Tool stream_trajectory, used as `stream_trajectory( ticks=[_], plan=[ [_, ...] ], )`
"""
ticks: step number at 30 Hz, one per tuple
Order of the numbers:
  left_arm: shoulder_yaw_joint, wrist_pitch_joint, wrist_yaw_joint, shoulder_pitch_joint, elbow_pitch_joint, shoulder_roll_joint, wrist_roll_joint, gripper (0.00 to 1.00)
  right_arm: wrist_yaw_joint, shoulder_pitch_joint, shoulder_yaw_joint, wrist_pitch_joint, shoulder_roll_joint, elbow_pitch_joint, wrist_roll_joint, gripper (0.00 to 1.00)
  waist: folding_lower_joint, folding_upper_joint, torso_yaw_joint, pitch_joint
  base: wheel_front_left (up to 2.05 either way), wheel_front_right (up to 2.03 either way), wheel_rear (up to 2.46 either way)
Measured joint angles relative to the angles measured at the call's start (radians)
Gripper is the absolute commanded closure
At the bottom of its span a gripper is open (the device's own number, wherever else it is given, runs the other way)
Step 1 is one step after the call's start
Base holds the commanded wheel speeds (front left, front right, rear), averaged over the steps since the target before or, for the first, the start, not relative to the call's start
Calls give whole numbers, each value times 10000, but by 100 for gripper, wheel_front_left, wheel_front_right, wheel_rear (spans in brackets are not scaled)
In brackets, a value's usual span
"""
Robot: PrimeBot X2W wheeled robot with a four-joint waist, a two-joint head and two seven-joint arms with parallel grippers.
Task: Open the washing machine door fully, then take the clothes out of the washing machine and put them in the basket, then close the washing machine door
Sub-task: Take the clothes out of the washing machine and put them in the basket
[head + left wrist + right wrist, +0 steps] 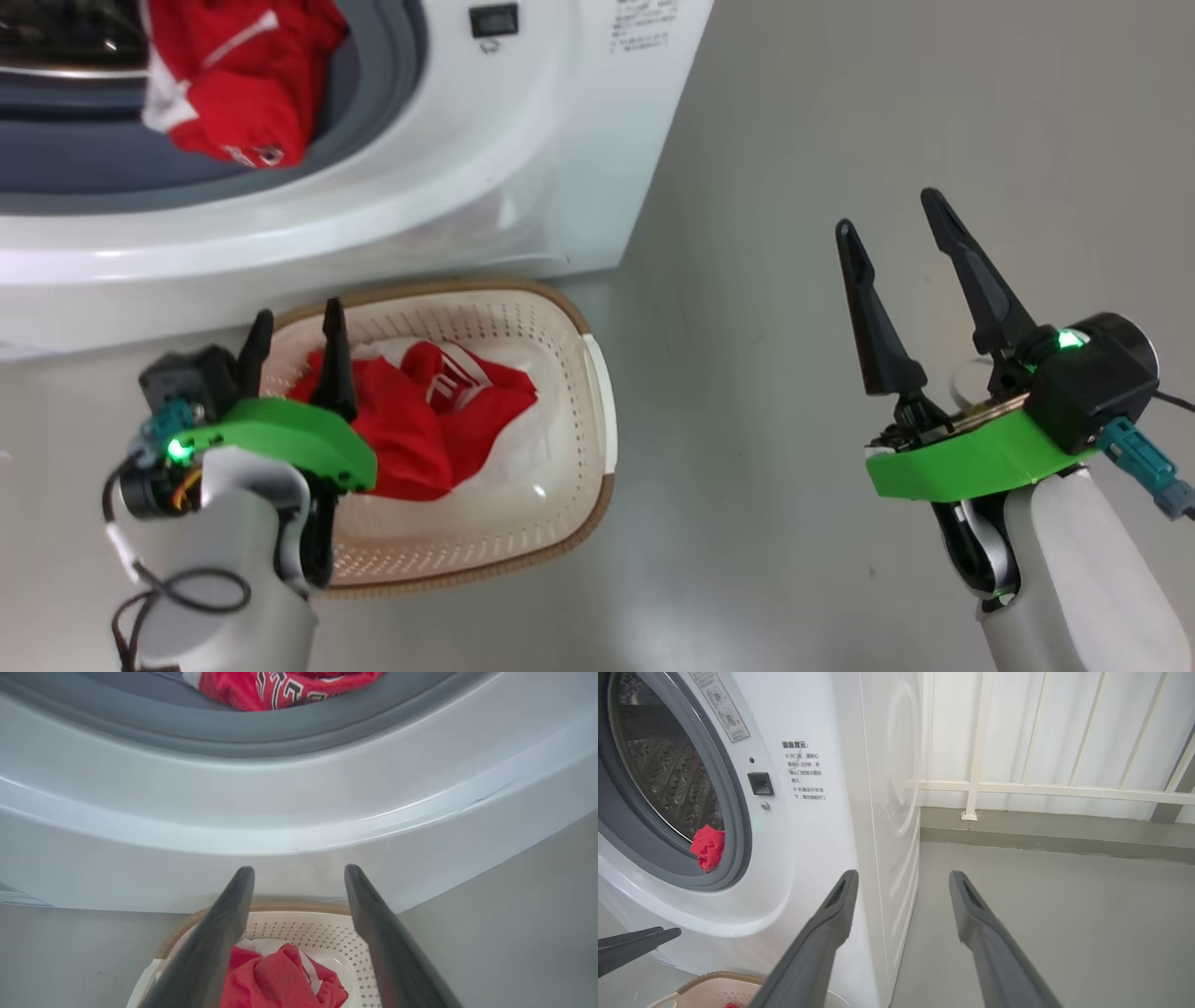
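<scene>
Grey floor [794,140], basket [467,546] tucked at the foot of the washing machine [523,187] for short drops; left gripper [299,313] gapes above 1 red garment [420,429], right gripper [887,210] wide, idle.

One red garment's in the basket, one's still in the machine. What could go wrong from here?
1. The red garment inside the washing machine lies on the grey gasket; a shallow pinch could drop it onto the floor.
2. The open left gripper hangs over the basket, close to the machine's front; reaching up may clip it.
</scene>
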Motion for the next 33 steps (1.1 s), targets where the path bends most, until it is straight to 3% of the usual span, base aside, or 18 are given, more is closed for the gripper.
stream_trajectory(
  ticks=[10,14,33],
  plan=[
    [408,0,236,1426,-2715,-207,343,0,0,429,-291,0,2,174,-199,0,0,0,320,-1063,0,0,0],
    [531,-42,54,1997,-3952,-267,412,0,0,532,-545,0,0,284,-268,0,-1,0,438,-1507,0,0,0],
    [986,-42,-136,4736,-5998,-128,1758,0,0,2166,-1227,0,35,320,-662,0,0,0,527,-3541,0,0,0]
  ],
)
